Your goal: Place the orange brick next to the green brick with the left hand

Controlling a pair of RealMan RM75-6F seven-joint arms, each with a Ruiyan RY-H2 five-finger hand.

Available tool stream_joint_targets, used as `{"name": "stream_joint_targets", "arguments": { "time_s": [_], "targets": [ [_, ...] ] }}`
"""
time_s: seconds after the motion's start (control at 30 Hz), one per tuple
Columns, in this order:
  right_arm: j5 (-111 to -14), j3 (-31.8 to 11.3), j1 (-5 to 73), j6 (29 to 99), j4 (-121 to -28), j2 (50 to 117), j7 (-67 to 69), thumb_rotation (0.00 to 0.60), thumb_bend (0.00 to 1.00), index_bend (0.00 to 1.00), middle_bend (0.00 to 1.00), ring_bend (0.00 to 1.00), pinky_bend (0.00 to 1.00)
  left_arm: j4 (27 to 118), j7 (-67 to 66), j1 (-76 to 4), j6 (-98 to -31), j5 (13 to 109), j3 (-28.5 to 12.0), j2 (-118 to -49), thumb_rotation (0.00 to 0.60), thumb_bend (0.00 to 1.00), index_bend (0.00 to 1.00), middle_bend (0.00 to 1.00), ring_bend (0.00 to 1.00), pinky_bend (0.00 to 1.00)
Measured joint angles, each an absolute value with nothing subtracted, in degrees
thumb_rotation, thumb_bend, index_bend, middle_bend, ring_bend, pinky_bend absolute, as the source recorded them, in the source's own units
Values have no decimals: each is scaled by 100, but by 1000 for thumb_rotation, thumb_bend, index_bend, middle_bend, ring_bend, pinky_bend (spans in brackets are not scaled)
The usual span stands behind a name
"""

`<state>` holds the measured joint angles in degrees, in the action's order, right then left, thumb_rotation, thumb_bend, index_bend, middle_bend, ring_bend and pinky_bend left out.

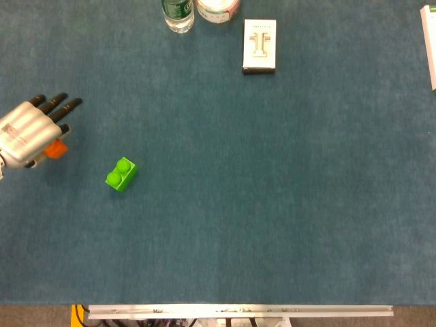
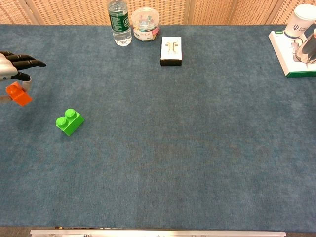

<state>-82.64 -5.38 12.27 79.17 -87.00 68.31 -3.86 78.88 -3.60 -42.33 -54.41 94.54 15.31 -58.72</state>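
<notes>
My left hand (image 1: 30, 131) is at the far left of the table and holds the orange brick (image 1: 56, 148) beneath its fingers. In the chest view the orange brick (image 2: 18, 93) hangs under the left hand (image 2: 12, 64) at the frame's left edge, lifted off the cloth. The green brick (image 1: 121, 174) lies on the blue table to the right of and nearer than the hand; in the chest view the green brick (image 2: 69, 121) stands apart from the orange one. My right hand is out of both views.
A water bottle (image 2: 119, 22), a clear tub (image 2: 145, 23) and a white box (image 2: 171, 50) stand at the far edge. A white tray with a cup (image 2: 293, 47) sits at the far right. The blue cloth (image 2: 187, 138) covers the table.
</notes>
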Motion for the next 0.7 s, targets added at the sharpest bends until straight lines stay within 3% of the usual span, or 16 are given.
{"name": "stream_joint_targets", "arguments": {
  "time_s": [0.27,0.7],
  "targets": [
    [-8351,-484,1150,7992,-8639,6812,-258,600,435,632,548,418,462,8742,-1581,-4162,-4825,8505,1181,-5507,600,352,551,0,0,189],
    [-8501,-444,1076,8114,-8644,6778,-157,600,435,632,547,418,462,9579,-2462,-3938,-4617,7487,872,-5287,600,352,589,0,0,189]
  ]
}}
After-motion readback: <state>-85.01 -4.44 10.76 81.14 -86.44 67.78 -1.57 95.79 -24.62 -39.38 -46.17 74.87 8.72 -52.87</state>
